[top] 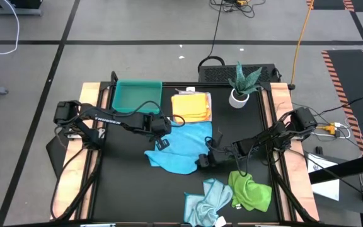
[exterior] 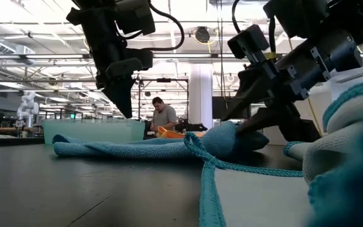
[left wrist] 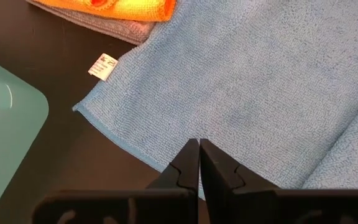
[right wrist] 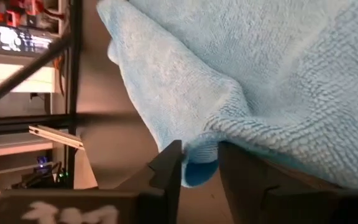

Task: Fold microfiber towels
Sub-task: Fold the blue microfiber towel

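The bright blue towel point(top: 180, 150) lies spread and partly rumpled on the black table point(top: 125, 189), just in front of the teal tray point(top: 137, 96), which serves as landmark here. Its near-right corner is bunched up between the fingers of the right gripper point(top: 203, 160); in the right wrist view a fold of blue cloth point(right wrist: 197, 165) sits in the narrow gap between the two fingers point(right wrist: 166, 171), so the jaws are partly closed on the towel's edge, though how firm the pinch is cannot be judged. The left gripper point(top: 163, 142) hangs over the towel's other side, close to the tray's front right corner, its fingers point(left wrist: 188, 171) pressed together with nothing between them; the left wrist view shows them just above the cloth near a hemmed edge and a small white tag point(left wrist: 103, 66).

Right beside the tray lies the yellow-orange towel point(top: 191, 106), folded flat, seemingly on a grey one. Well forward of the tray, near the table's front edge, the green towel point(top: 251, 191) sits crumpled, with the pale blue towel point(top: 208, 202) crumpled beside it. A potted plant point(top: 241, 85) stands farther right of the tray, beyond the yellow-orange towel. In the low view a person point(exterior: 164, 116) stands far behind the table.
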